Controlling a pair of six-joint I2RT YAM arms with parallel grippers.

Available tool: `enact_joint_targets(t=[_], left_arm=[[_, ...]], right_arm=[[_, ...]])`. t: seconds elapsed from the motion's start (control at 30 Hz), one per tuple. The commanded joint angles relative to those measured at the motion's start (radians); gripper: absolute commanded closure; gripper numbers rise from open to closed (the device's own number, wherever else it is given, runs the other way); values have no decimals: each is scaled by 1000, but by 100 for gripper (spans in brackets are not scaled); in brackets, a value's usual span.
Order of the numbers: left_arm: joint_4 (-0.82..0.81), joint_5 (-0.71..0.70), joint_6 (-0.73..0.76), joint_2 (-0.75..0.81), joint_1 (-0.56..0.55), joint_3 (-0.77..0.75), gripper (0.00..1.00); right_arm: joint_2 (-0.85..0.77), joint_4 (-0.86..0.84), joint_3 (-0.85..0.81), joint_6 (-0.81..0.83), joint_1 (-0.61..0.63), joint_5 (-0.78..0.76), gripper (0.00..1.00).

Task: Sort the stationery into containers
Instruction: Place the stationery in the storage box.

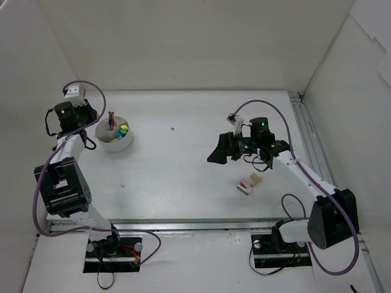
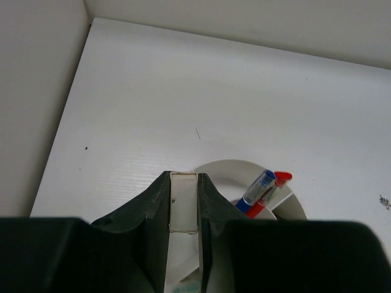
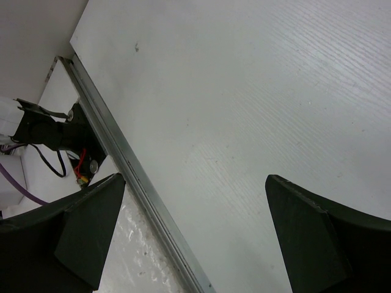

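Top external, upper left of frame: round white tub (image 1: 115, 144) loaded with highlighters (image 1: 123, 129), green, yellow and blue ends up, plus a red stick (image 1: 111, 117) standing in a rear compartment. Judged well past halfway. Left to sort: tan eraser block (image 1: 255, 179) and small pinkish stapler, just beside each other on the table (image 1: 183, 159), right of centre, near the right arm.

Left wrist view: left gripper (image 2: 183, 178) clenched on a beige eraser block (image 2: 183, 204), hovering high by the tub's far left rim, not yet dropped. Compartment underneath: cannot tell. Long axis of the held block in line with the fingers, running bottom to top of frame, far end toward the upper edge. Blue pen (image 2: 259, 189) and red stick leaning to upper right.

Right wrist view: right gripper (image 3: 195, 213) spread wide, nothing between, over bare table.
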State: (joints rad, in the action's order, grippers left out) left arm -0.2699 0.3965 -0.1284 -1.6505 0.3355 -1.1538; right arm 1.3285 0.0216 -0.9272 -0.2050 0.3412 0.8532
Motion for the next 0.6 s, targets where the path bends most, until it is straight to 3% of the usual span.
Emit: enact_joint_targets(t=[0.0, 0.23, 0.57], left_arm=[[-104, 18, -16, -26, -4, -113, 100], [-69, 114, -8, -149, -13, -219, 100], [-23, 30, 55, -207, -43, -231, 100]], right_arm=[[-26, -28, -30, 16, -11, 9, 2], [12, -28, -53, 12, -16, 12, 2], [69, -28, -88, 1, -14, 37, 2]])
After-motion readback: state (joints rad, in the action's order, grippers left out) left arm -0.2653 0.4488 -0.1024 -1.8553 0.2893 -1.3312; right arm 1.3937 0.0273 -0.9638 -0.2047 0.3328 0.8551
